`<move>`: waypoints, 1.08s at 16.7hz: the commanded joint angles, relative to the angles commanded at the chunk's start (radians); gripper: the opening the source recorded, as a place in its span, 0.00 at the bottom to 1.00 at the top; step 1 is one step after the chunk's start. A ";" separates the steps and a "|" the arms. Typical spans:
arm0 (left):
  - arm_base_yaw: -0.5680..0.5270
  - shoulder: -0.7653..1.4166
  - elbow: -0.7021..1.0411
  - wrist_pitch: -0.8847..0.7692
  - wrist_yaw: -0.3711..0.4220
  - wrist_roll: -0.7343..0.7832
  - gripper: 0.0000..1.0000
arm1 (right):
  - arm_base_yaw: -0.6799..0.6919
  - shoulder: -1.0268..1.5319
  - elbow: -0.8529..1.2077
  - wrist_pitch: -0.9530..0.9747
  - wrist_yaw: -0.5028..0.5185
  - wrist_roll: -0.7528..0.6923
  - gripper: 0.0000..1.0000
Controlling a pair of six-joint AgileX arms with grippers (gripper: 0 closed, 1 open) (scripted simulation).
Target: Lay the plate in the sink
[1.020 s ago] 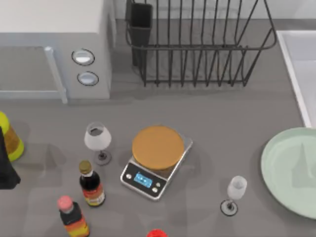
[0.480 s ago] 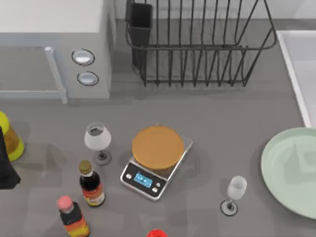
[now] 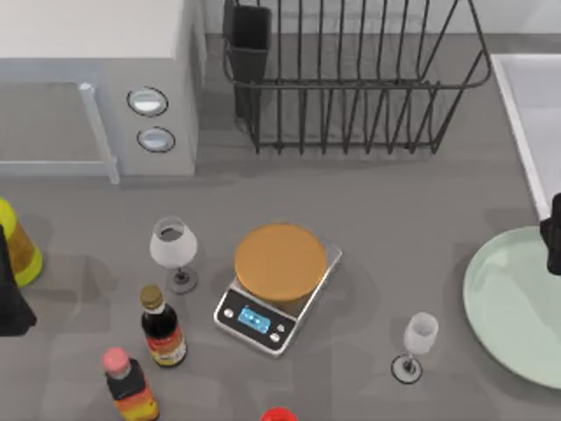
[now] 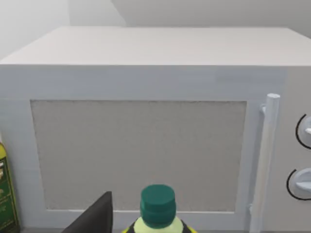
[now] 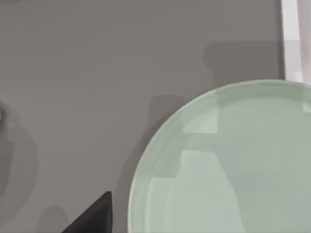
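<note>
A large round pale mint-green glossy plate [image 3: 517, 303] lies flat on the grey table [image 3: 386, 202], just in front of the light grey-white rectangular sink [image 3: 533, 105] with its raised white rim. The right gripper [image 3: 554, 235] shows as a dark shape at the plate's far edge, between plate and sink, only just coming into view from the right, still high above the plate; whether its fingers are open or closed cannot be told. Its wrist camera looks down on the plate below it. The left gripper [image 3: 10, 294] sits parked well away, facing a white microwave [image 4: 146, 126], its fingers likewise unreadable.
</note>
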 joint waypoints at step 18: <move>0.000 0.000 0.000 0.000 0.000 0.000 1.00 | 0.177 0.796 0.539 -0.461 0.000 0.186 1.00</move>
